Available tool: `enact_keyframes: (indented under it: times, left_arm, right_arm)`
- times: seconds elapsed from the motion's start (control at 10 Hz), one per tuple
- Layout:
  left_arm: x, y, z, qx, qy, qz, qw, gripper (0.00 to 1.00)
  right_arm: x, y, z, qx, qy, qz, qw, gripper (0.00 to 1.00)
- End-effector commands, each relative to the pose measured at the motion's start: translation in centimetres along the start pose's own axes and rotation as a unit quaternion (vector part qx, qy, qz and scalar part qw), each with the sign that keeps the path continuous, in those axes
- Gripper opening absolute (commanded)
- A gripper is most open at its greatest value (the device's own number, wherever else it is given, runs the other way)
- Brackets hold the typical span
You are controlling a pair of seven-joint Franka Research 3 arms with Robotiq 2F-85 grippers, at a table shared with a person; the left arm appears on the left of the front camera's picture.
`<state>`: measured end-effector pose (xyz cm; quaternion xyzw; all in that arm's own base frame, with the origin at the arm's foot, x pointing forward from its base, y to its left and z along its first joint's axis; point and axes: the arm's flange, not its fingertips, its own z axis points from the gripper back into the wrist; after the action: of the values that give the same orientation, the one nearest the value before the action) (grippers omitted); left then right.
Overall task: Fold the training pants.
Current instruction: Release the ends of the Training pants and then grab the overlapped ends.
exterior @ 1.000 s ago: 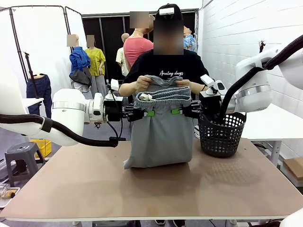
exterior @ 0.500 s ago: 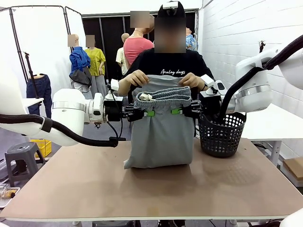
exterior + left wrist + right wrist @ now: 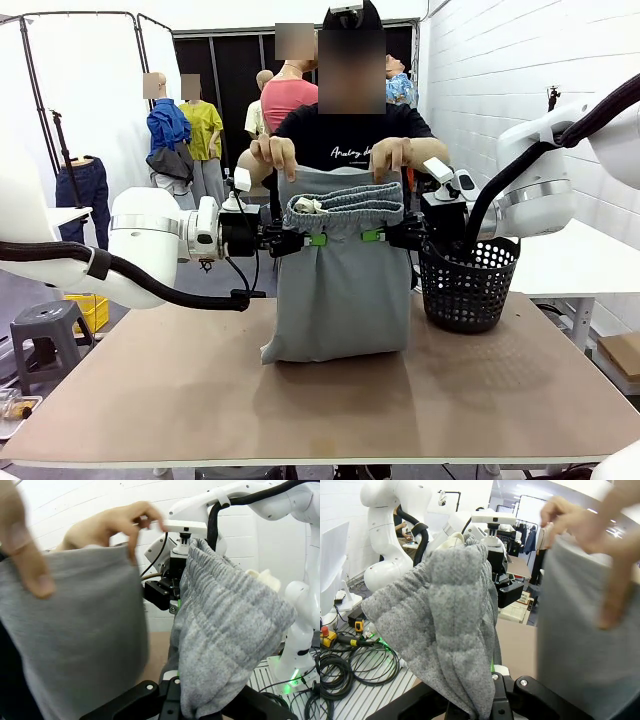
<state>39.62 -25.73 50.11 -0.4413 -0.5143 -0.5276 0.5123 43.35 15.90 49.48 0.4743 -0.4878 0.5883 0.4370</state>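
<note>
My left gripper and my right gripper are both clenched on the gathered waistband of the training pants, one at each end, so the band is stretched straight across the gap between my two sets of jaws. In each wrist view the ribbed grey cloth bunches up directly out of my jaws. From my jaws the pants hang straight down, and their bottom fold rests on the table below. Above and just behind my jaws a person pinches a second, smooth edge of the same pants, one hand over my left jaws and the other hand over my right. The white drawstring lies on the band just above my left jaws. A black basket sits beside and below my right jaws. I judge we are mid-fold, with the pants doubled over and both ends raised. The next move calls for both my arms to lower level and together, laying the layers flat without twisting the band. The script on the person's dark shirt begins "Analog"; the rest is hidden.
</note>
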Motion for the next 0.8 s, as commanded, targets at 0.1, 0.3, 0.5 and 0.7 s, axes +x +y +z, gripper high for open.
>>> enact_keyframes:
  times: [0.1, 0.3, 0.5, 0.7]
  left_arm:
    - [0.41, -0.12, -0.04, 0.002, -0.001, -0.004, 1.0, 0.0]
    - [0.41, -0.12, -0.04, 0.002, -0.001, -0.004, 1.0, 0.0]
    - [0.41, -0.12, -0.04, 0.002, -0.001, -0.004, 1.0, 0.0]
    - [0.41, -0.12, -0.04, 0.002, -0.001, -0.004, 1.0, 0.0]
  right_arm:
    - [0.0, 0.27, -0.01, 0.004, -0.006, 0.004, 1.0, 0.0]
    - [0.0, 0.27, -0.01, 0.004, -0.006, 0.004, 1.0, 0.0]
    - [0.0, 0.27, -0.01, 0.004, -0.006, 0.004, 1.0, 0.0]
    - [0.0, 0.27, -0.01, 0.004, -0.006, 0.004, 1.0, 0.0]
